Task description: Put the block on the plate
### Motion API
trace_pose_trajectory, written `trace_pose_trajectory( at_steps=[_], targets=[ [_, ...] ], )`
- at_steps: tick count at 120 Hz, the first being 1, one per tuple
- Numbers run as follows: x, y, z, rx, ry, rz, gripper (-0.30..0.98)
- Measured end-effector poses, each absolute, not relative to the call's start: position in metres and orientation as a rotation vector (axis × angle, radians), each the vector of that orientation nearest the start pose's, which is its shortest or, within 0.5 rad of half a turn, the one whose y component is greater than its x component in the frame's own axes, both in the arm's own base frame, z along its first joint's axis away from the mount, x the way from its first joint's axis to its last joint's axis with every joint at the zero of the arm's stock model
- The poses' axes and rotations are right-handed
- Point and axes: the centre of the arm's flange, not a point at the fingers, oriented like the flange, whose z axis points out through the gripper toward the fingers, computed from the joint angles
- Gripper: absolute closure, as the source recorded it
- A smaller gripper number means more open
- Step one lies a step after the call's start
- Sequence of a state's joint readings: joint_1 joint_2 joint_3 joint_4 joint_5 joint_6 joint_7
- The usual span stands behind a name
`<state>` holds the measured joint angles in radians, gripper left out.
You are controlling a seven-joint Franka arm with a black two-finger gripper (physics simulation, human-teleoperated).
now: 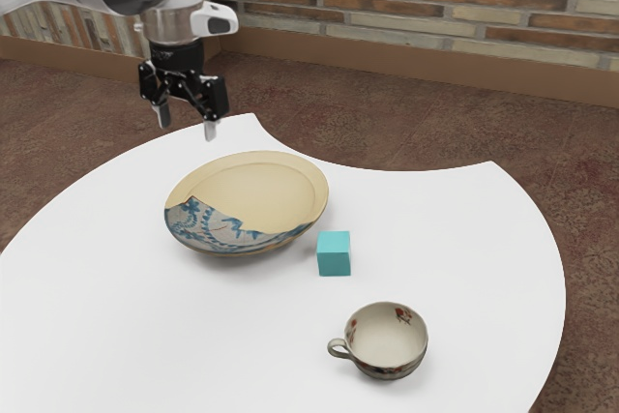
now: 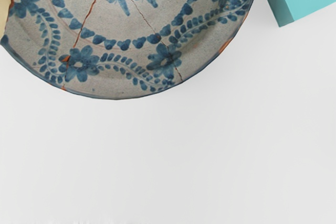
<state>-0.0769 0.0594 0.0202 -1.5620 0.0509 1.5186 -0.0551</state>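
White surface (image 1: 464, 229) nearest, carrying broad plate (image 1: 256, 186), handled cup (image 1: 389, 338) and teal block (image 1: 334, 255) just beside the plate's rim (image 1: 323, 197).
Fingers (image 1: 210, 130) parted, empty, raised; best centred over block, closed on opposite sides, lifted clear of rim. Mind cup; open room toward surface's edge (image 1: 555, 258), away from plate.

Cup (image 1: 387, 339): upright on white counter (image 1: 116, 336), reddish motifs, handle toward exterior view's left. Counter has curved edge, concave cutout on far side. Behind: brick wall (image 1: 406, 7), brown baseboard (image 1: 387, 65), mottled brown floor (image 1: 387, 123).
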Motion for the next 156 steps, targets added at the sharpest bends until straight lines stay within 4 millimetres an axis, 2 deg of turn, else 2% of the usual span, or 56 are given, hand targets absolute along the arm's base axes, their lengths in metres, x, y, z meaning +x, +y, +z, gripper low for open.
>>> trace_pose_trajectory(
  at_steps=[8, 13, 18, 30, 39, 44, 50, 56, 62, 84, 90, 99, 104, 117, 139, 156],
  targets=[
    [0.566, -0.027, 0.586, -3.078, -0.001, 0.168, 0.0],
    [0.573, -0.032, 0.572, -3.075, -0.025, 0.188, 0.0],
    [0.58, -0.047, 0.559, -3.072, -0.043, 0.198, 0.0],
    [0.593, -0.098, 0.526, -3.071, -0.083, 0.217, 0.0],
    [0.616, -0.101, 0.492, -3.068, -0.213, 0.239, 0.0],
    [0.63, -0.105, 0.479, -3.071, -0.277, 0.232, 0.0],
    [0.638, -0.121, 0.476, -3.075, -0.326, 0.206, 0.0],
    [0.638, -0.146, 0.478, -3.073, -0.35, 0.175, 0.0],
    [0.638, -0.161, 0.478, -3.065, -0.403, 0.154, 0.0],
    [0.643, -0.177, 0.459, -2.992, -0.718, 0.145, 0.0],
    [0.647, -0.184, 0.445, -2.974, -0.801, 0.162, 0.0],
    [0.647, -0.216, 0.423, -2.968, -0.877, 0.194, 0.0],
    [0.65, -0.226, 0.416, -2.952, -0.95, 0.197, 0.0],
    [0.658, -0.23, 0.412, -2.867, -1.199, 0.165, 0.0],
    [0.69, -0.212, 0.401, -2.663, -1.645, 0.13, 0.0],
    [0.696, -0.205, 0.399, -2.497, -1.881, 0.115, 0.0]
  ],
)
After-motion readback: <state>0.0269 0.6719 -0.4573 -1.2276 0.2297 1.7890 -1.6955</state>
